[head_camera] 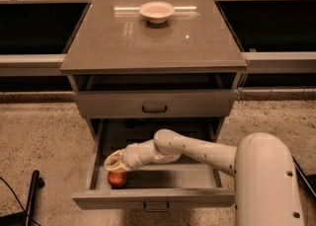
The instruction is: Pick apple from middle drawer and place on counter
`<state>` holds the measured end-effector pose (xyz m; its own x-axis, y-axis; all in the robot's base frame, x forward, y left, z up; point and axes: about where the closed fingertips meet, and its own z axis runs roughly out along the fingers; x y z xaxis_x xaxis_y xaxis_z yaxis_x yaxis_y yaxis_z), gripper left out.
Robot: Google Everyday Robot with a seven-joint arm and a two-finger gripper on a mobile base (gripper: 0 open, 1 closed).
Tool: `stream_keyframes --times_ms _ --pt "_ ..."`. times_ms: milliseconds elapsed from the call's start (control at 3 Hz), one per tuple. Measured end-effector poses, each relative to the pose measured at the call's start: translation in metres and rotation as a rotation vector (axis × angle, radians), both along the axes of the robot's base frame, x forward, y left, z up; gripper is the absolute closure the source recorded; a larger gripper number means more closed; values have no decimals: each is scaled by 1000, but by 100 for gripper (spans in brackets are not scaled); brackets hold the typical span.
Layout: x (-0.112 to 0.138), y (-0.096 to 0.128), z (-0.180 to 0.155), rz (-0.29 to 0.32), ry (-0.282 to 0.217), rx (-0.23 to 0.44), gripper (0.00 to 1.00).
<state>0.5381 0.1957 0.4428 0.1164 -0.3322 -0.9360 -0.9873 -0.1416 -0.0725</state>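
The middle drawer (153, 196) is pulled open at the bottom of the view. The small red-orange apple (117, 179) lies in its front left corner on the grey tray. My gripper (114, 163) reaches into the drawer from the right and hovers just above the apple, its tip right over the fruit. The arm (197, 150) crosses the drawer from my white body at the lower right. The counter (153, 37) is the glossy brown-grey top of the cabinet.
A shallow beige bowl (156, 11) stands at the back of the counter. A shut drawer front with a black handle (154, 107) sits above the open one. A dark pole (30, 195) lies on the speckled floor at the left.
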Motion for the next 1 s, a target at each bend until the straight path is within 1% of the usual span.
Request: stream_keyframes --times_ms 333,667,1000 --pt "-4 -19 -5 -4 18 37 39" --pt "-7 -28 -11 -2 51 68 15" --pt "-10 -30 -9 5 61 92 0"
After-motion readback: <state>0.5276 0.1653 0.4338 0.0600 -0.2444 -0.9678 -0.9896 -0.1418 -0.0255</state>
